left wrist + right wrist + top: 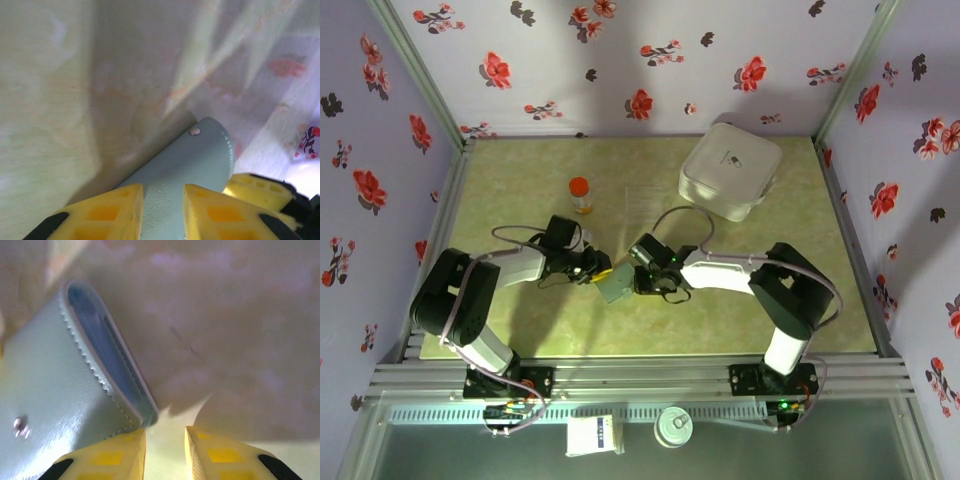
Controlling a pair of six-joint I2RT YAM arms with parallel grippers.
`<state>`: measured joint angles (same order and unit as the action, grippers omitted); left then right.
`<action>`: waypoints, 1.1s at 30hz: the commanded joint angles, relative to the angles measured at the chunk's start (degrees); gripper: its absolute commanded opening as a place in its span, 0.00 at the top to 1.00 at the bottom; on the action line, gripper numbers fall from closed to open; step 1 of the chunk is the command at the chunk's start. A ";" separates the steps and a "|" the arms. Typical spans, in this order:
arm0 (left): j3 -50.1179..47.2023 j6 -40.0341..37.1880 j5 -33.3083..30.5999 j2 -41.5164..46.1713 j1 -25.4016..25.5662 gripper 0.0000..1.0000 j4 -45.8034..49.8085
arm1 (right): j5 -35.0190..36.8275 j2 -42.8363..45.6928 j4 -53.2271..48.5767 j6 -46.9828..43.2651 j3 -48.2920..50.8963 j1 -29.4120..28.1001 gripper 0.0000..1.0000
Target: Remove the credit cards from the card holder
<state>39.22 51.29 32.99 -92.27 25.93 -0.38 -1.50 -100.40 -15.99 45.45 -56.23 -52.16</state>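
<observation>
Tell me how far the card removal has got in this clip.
Done: nothing yet; no card lies out on the table. In hand: the left jaws pinch the card holder, apparently raised off the surface, while the right jaws sit at its open edge, where something blue shows inside. Left: pulling every card out.

The left gripper [596,269] and right gripper [640,279] have black bodies. Their fingers [112,210] are bright yellow plastic with shallow rectangular pockets moulded in, and black pieces sit at the heel of each. Behind each gripper comes a white forearm link [718,270], then bulky black joint housings [455,305] — a thin grey cable [672,214] loops back from each wrist. Furthest back is another white link above the black bases [775,378].
</observation>
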 commanded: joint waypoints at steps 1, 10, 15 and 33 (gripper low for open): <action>-2.99 0.98 3.46 0.54 0.10 0.73 -1.92 | 0.23 -1.85 -1.24 -2.37 -4.79 1.22 0.73; -9.10 5.21 4.28 4.04 1.58 0.71 -6.03 | 4.09 2.74 -9.36 -0.86 -4.95 1.91 0.55; -10.68 9.63 4.27 3.07 4.61 0.70 -11.59 | 4.86 7.84 -11.00 1.44 -1.99 0.67 0.45; -12.71 16.88 1.12 2.96 9.00 0.69 -18.82 | 7.55 5.99 -14.63 11.38 0.55 -5.48 0.43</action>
<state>26.39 68.27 35.62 -89.30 34.30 -22.24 2.96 -93.89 -28.49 54.11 -57.12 -57.45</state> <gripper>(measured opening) 0.308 0.581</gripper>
